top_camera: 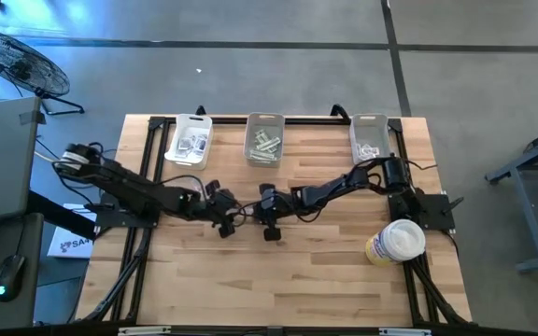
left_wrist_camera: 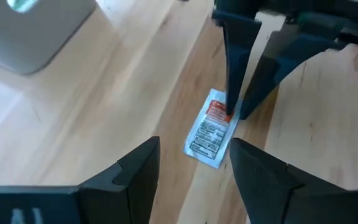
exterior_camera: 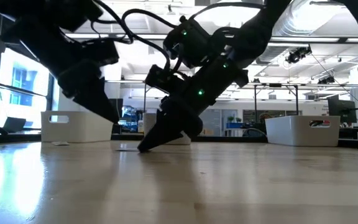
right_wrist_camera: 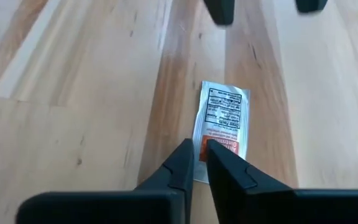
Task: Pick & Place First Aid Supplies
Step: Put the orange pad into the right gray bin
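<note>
While the right gripper (right_wrist_camera: 196,163) presses its tips down on the table, its two dark fingers stand almost together, with only a thin gap left between them. They pinch at the red end of a small white packet (right_wrist_camera: 224,127) that lies flat on the wood. It looks like they have the edge, but I cannot tell if the hold is firm, since the packet is not off the table.

From the left wrist view, the same packet (left_wrist_camera: 211,129) shows with those dark tips coming down on its red end. The low view shows the right gripper (exterior_camera: 146,147) leaning steeply, its point touching the table top (exterior_camera: 229,186).

Just across from it, the left gripper (left_wrist_camera: 194,163) hangs above the packet with its fingers partly open and nothing in them. It is moving there, close by.

From above, both arms meet near the middle of the table (top_camera: 325,271). Three opaque bins (top_camera: 264,138) sit in a row along the far edge, well apart from the packet, each with small packets inside. A white and yellow tub (top_camera: 396,243) stands near the right arm's base.

My guess is that this is the picking step. Next, the right gripper needs to squeeze fully, lift slowly, and check that the thin packet comes up too. Then it must carry it to a bin. The packet is flat and slippery, so it could slide out.
</note>
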Tool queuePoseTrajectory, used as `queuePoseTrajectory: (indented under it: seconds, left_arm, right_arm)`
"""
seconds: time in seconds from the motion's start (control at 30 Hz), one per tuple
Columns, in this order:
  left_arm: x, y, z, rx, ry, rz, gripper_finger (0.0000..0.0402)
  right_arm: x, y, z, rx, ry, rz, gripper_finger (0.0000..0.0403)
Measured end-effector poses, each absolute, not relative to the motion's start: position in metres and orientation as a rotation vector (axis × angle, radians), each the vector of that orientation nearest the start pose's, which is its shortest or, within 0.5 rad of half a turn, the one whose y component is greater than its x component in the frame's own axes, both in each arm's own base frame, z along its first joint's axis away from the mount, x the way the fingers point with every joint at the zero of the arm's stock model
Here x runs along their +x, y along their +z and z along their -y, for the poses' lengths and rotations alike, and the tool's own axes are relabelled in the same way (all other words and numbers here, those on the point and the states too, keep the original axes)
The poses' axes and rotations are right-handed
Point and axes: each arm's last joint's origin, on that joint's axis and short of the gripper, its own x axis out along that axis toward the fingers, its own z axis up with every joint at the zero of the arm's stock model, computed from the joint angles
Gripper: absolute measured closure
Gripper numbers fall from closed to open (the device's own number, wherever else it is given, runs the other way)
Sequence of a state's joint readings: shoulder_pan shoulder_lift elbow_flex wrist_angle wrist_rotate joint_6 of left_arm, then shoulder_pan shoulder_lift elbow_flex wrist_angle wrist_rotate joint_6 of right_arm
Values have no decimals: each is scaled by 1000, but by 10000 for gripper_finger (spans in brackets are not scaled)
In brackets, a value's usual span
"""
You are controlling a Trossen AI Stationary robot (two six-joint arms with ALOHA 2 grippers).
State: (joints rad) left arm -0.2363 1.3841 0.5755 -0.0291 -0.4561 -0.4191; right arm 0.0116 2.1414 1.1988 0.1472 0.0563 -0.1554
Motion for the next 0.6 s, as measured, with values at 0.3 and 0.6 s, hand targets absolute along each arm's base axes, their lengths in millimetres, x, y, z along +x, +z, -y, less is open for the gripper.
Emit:
queuePoseTrajectory:
  seconds: [0.3,0.6]
  left_arm:
    - [239,161,44,-98,396,-724,209]
    - [239,161,43,-96,400,-722,209]
  right_arm:
    - [420,97,-6,-155,-48,-815,399]
    - [410,137,-17,-109,-83,-795,402]
